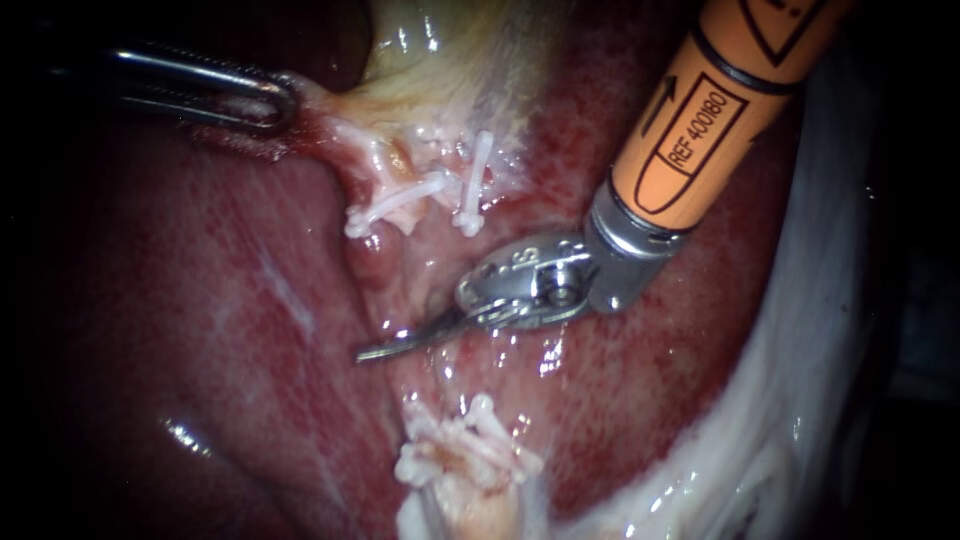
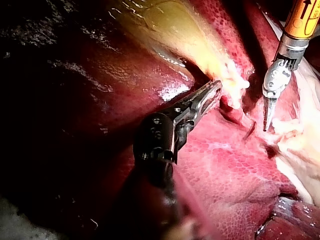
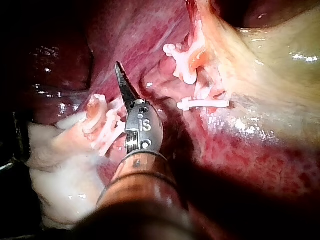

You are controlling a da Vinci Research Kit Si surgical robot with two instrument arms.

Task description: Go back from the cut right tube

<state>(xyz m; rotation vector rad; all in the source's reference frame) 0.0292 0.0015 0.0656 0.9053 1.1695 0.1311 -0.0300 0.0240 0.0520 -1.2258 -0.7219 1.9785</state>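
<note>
My right instrument [image 1: 385, 348], on an orange shaft, comes in from the upper right. Its thin curved blades lie together, shut and holding nothing, over the liver bed between the cut stumps. Above the blades, two white clips [image 1: 395, 205] [image 1: 472, 190] sit on the upper stumps under the gallbladder [image 1: 450, 60]. Below them, a clipped stump [image 1: 465, 460] stands up, apart from the blades. My left instrument [image 1: 270, 100] is shut on the gallbladder's pale edge at the upper left. In the right wrist view the blades [image 3: 120, 72] point between the clipped stump [image 3: 102, 122] and the upper clips [image 3: 202, 104].
The red liver [image 1: 200, 330] fills the left and lower field. Pale white tissue [image 1: 800, 400] runs down the right side. In the left wrist view my right instrument [image 2: 267, 122] hangs just beyond my left instrument's jaws [image 2: 212, 92].
</note>
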